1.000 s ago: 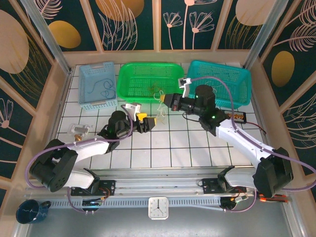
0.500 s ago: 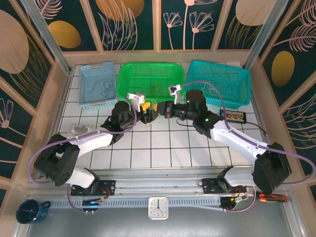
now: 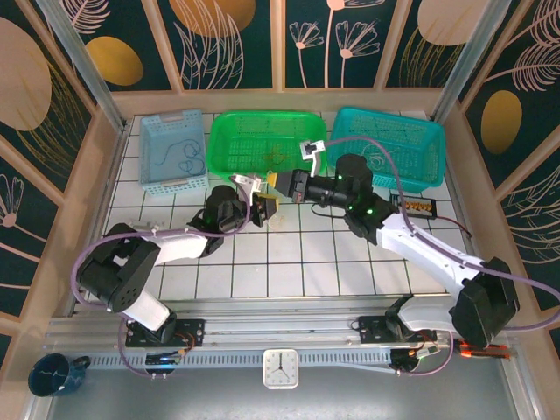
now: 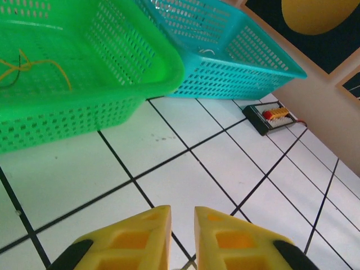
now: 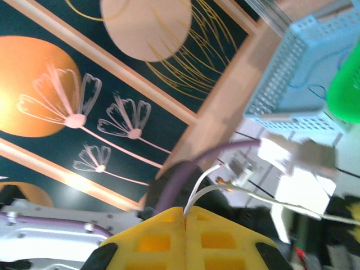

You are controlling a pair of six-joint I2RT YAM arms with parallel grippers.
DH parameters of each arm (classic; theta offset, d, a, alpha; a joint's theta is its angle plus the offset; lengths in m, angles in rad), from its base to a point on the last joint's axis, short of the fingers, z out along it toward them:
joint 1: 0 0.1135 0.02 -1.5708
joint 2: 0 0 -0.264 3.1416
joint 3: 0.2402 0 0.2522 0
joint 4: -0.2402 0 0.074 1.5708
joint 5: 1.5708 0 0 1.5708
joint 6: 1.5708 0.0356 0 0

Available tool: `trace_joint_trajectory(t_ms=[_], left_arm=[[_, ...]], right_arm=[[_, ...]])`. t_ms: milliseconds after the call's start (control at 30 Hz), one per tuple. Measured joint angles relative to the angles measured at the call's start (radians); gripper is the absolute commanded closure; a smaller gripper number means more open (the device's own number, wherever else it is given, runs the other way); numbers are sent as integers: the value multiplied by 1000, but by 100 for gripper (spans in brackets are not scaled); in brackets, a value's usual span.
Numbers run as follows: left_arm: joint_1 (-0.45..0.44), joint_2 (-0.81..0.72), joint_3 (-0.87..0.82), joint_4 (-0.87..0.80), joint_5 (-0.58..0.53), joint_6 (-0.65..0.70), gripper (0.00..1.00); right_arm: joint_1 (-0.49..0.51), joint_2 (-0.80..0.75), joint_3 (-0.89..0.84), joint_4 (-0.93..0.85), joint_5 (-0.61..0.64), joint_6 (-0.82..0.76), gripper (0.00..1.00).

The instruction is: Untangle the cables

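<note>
Your right gripper (image 3: 282, 181) is clenched on a whitish cable (image 5: 191, 191). In its wrist view the wire comes out right at the seam between the yellow fingertips and splits into two strands. One curls up away from the tips and the other trails off to the right.

Your left gripper (image 3: 267, 207) sits just beside the right one, on its near side, but with its tips well lower. Its jaws are almost together with a slim gap between them. Whether anything is pinched there, you cannot tell.

Under the left gripper is the white tiled table (image 4: 185, 135). Ahead of that gripper and up-left of its tips, the green basket (image 4: 112, 95) holds a tan-gold cable (image 4: 45, 61) crossed with a dark strand. From above, that little bundle lies just beyond the right gripper, near the basket's near wall.

A dark cable (image 3: 179, 157) lies looped in the light blue basket (image 3: 150, 131), well apart to the left of both grippers. The teal basket (image 3: 420, 131) stands to the right of both tips, beyond the right arm's wrist.
</note>
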Motion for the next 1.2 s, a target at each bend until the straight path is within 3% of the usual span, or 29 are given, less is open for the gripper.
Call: trace_joint_trajectory(t_ms=[267,500,1200], left_arm=[[0,16,-40,56,10,-28,96],[0,17,-56,105,23,-40,97],[0,73,-93,166,31,-98,79]], right_arm=[[-40,-36,13,63,-11,37,100],[-84,-46,13,72,-13,47,100],[-175,-80,26,100,-21,67,100]])
